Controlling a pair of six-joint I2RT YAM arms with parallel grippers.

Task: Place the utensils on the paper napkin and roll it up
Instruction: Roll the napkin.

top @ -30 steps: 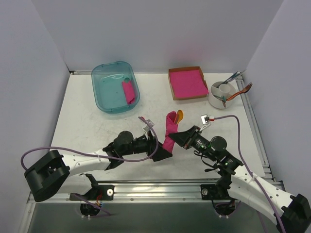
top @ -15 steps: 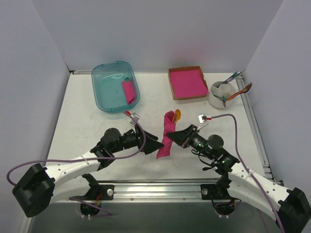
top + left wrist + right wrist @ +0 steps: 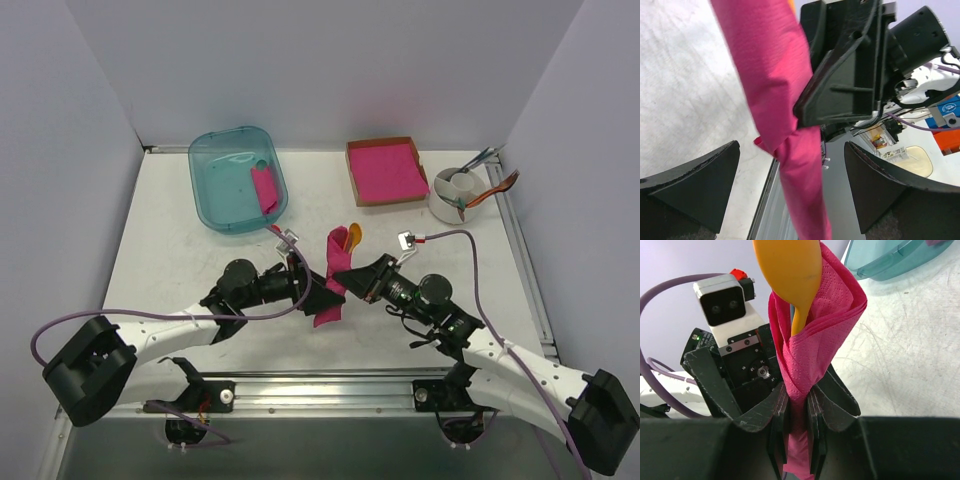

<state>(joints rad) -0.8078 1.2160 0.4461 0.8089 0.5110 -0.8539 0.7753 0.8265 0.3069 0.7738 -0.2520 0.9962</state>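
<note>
Now, mid-frame from above, we see the right gripper (image 3: 343, 279) clamping the rolled paper napkin (image 3: 327, 306), spoon (image 3: 354, 234) poking out its upper end; the left gripper (image 3: 318, 295) gapes wide around it; fork perhaps hidden inside.

White links (image 3: 160, 330), black joints (image 3: 240, 272), purple cables (image 3: 450, 234), perhaps red plugs (image 3: 738, 274)

I read the paper napkin (image 3: 812, 355) as matt pink paper with a fine dimpled emboss, soft and creased. The orange spoon (image 3: 790, 270) looks like smooth, glossy plastic — the table (image 3: 905, 365) is dull white, scuffed and scratched.
</note>
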